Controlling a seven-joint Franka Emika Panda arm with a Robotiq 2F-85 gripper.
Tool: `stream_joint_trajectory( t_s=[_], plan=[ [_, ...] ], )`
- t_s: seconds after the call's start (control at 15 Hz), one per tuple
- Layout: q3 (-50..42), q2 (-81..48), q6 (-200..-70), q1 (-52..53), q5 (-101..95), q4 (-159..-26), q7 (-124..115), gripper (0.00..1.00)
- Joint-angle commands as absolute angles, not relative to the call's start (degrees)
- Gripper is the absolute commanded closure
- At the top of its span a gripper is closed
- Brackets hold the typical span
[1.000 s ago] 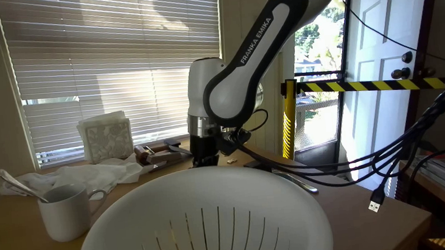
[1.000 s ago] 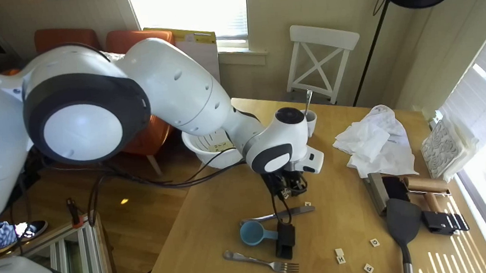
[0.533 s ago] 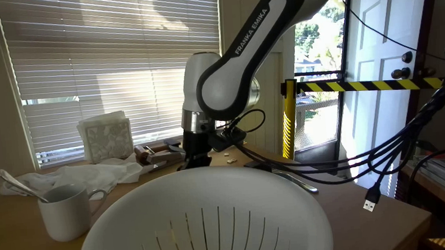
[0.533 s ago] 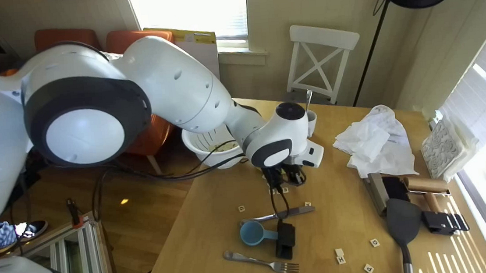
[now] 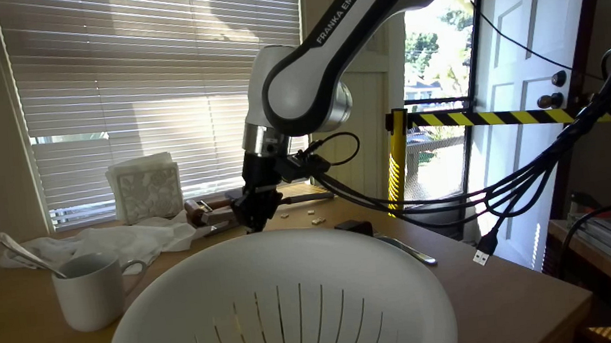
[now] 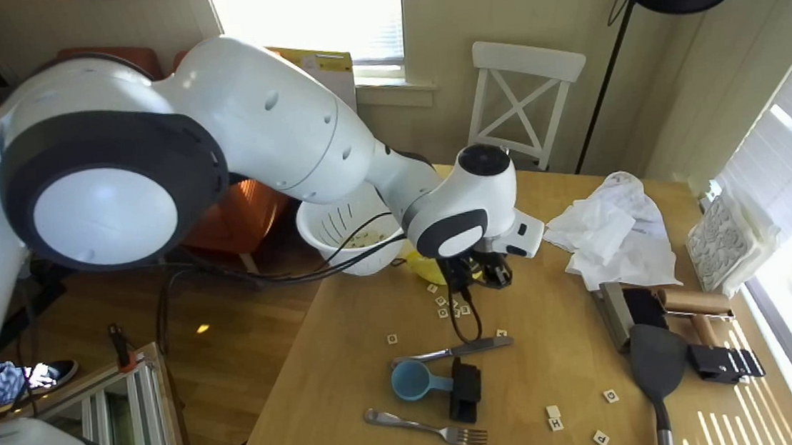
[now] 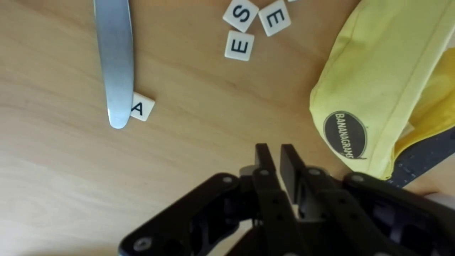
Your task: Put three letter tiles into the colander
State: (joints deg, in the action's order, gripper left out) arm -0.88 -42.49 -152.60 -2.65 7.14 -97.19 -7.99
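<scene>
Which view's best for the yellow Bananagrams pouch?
Wrist view: the pouch is close up and its printed label readable, though the frame's top and right edges crop it. In an exterior view only yellow bits of it show past the arm. I see it in no further view.

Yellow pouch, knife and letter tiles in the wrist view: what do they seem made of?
Yellow pouch: probably matte fabric, from its seam lines and loosely gaping opening.
Knife: smooth metal, likely steel, from its grey sheen.
Letter tiles: hard-looking, cream-white, likely plastic, from their crisp edges, though the look leaves that open.
</scene>
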Motion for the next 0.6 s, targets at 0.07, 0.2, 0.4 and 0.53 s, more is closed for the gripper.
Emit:
stream_joint_trajectory(
  t_s=[0.07,0.2,0.4,0.53],
  plan=[
    [-1.00,-40.34,-147.59,-2.03,8.28,-98.07,-10.58,0.47],
    [-1.10,-40.18,-145.94,-1.82,8.36,-97.98,-11.65,0.34],
    [-1.29,-40.31,-144.19,-1.80,8.36,-98.17,-12.52,0.12],
    [-1.61,-40.39,-142.62,-1.73,7.98,-98.63,-12.87,0.00]
  ],
)
